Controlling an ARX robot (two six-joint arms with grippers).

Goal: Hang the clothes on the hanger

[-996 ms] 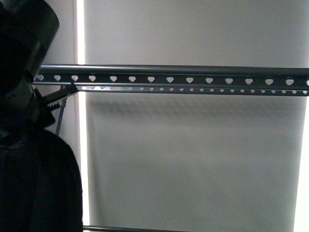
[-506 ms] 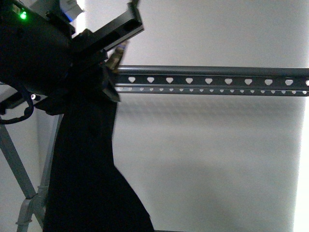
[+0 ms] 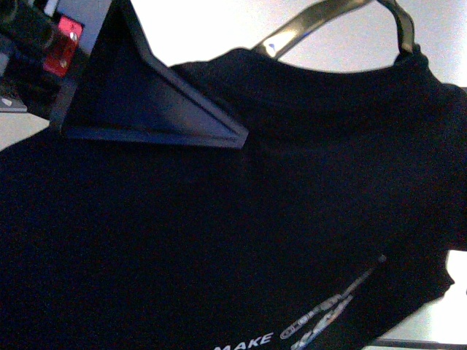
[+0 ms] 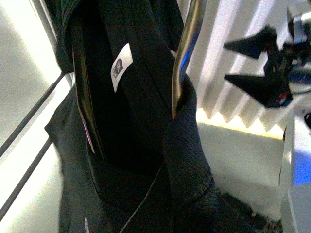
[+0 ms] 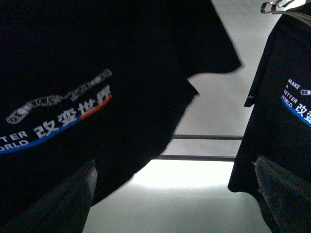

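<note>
The shirt (image 3: 292, 219) fills the front view, hung on a wire hanger (image 3: 321, 18) whose golden arm rises from the collar. The white "MAKE" print shows near the lower edge. A dark finger of the left gripper (image 3: 146, 102) lies against the cloth at upper left, and whether it grips anything cannot be told. The right gripper (image 4: 226, 62) stands apart from the shirt, its fingers spread and holding nothing.
</note>
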